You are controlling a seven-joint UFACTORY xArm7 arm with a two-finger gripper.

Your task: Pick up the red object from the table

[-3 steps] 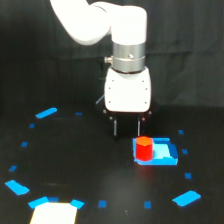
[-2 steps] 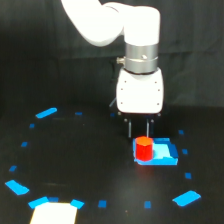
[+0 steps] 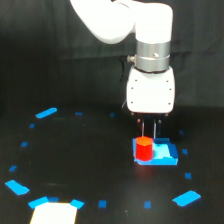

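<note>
The red object (image 3: 144, 149) is a small red-orange cylinder standing upright on a flat blue rectangular patch (image 3: 162, 154) on the black table (image 3: 90, 165), at the exterior view's right of centre. My gripper (image 3: 149, 133) hangs straight down from the white arm, directly above and just behind the red object. Its two thin dark fingers (image 3: 156, 130) stand apart, so it is open and empty. The fingertips reach about the top of the cylinder; whether they touch it I cannot tell.
Small blue tape marks ring the table. Larger blue patches lie at the back left (image 3: 46, 113), front left (image 3: 17, 187) and front right (image 3: 186, 198). A pale white-yellow sheet (image 3: 52, 212) lies at the front left edge. A black curtain closes the back.
The arm has moved toward the exterior view's right and closer to the camera, bringing the gripper from left of the red object to right above it. The red object has not moved.
</note>
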